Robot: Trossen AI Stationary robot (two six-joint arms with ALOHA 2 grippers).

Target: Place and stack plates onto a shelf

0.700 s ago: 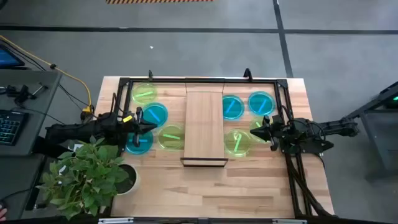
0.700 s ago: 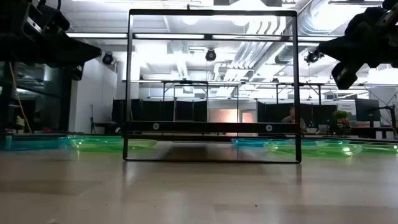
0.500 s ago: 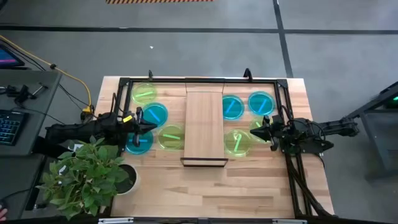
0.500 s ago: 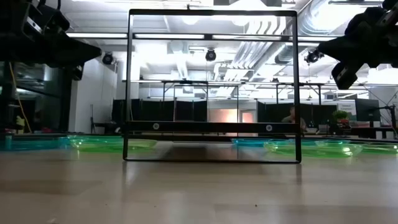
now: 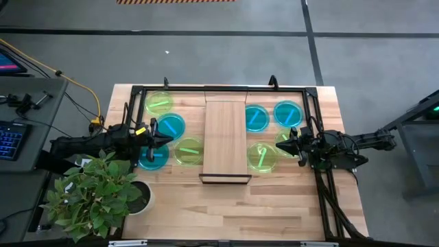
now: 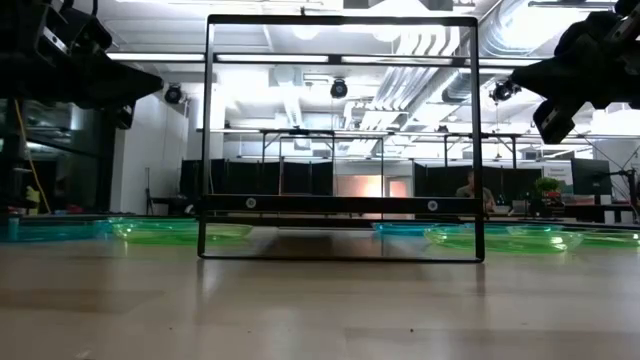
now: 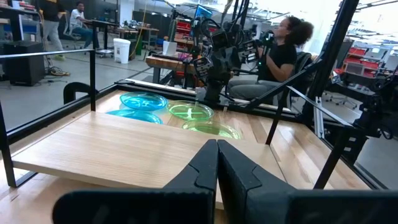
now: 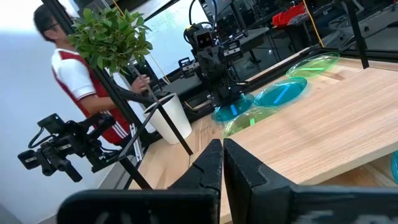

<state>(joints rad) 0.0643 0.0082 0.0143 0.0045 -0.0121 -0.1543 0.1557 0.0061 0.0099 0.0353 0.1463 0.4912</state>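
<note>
Eight plates (image 5: 171,126) counted on the desk (image 5: 288,206): four beside the left claw (image 5: 159,134), four beside the right claw (image 5: 289,144); four blue, four green. Shelf (image 5: 225,137) lies between both claws, bare. Both claws pinched closed, holding nothing. Step judged: pre-grasp; next move calls for opening over a nearby plate.

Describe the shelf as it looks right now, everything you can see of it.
The shelf is a long rectangular light-wood board with a thin black metal edge, standing on the table on an open black frame that raises it off the tabletop. It lies level at the middle, between the blue and green plates on either side. Nothing rests on it, and neither pincer touches it.
</note>
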